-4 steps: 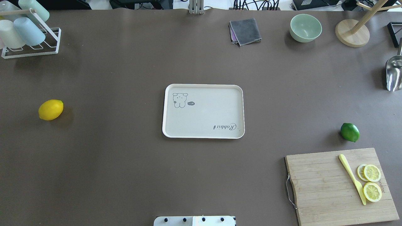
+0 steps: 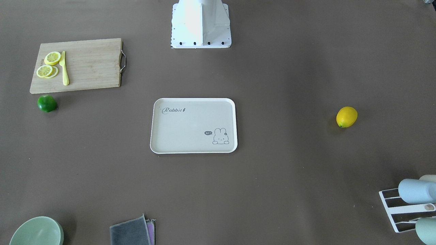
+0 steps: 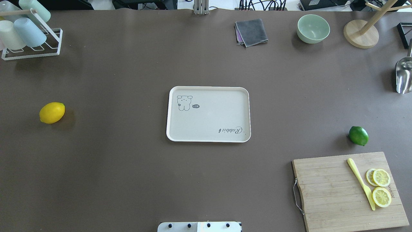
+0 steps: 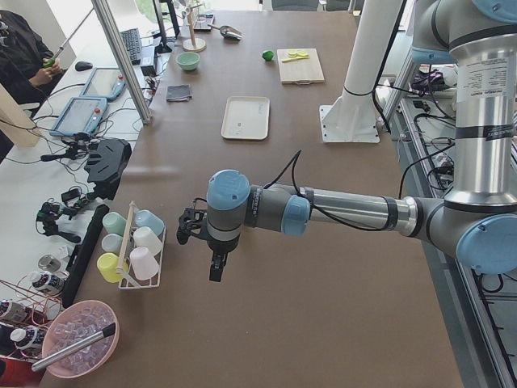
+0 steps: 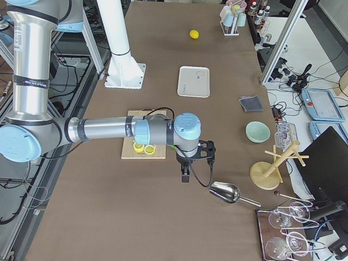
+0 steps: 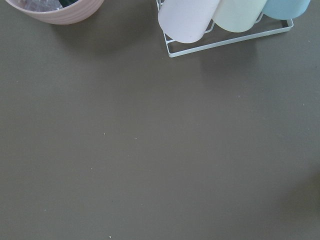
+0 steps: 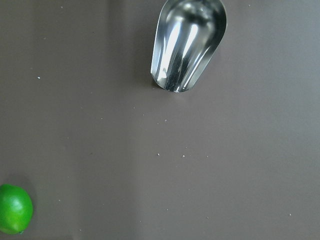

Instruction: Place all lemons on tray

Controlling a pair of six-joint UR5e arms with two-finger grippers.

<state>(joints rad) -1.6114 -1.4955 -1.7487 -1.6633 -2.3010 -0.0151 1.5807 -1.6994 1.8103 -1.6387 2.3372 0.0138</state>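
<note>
The yellow lemon (image 3: 51, 112) lies on the table far left of the tray (image 3: 209, 116) in the overhead view. The green lemon (image 3: 358, 135) lies far right of the tray, just beyond the cutting board. The tray holds nothing. The green lemon also shows at the bottom left of the right wrist view (image 7: 15, 208). My left gripper (image 4: 215, 269) shows only in the exterior left view, above the table near the cup rack. My right gripper (image 5: 185, 176) shows only in the exterior right view, near the metal scoop. I cannot tell whether either is open or shut.
A wooden cutting board (image 3: 334, 190) with a yellow knife (image 3: 361, 183) and lemon slices (image 3: 381, 187) lies at the near right. A cup rack (image 3: 29, 38), grey cloth (image 3: 251, 31), green bowl (image 3: 313, 28), wooden stand (image 3: 360, 33) and metal scoop (image 3: 403, 75) line the far and right edges.
</note>
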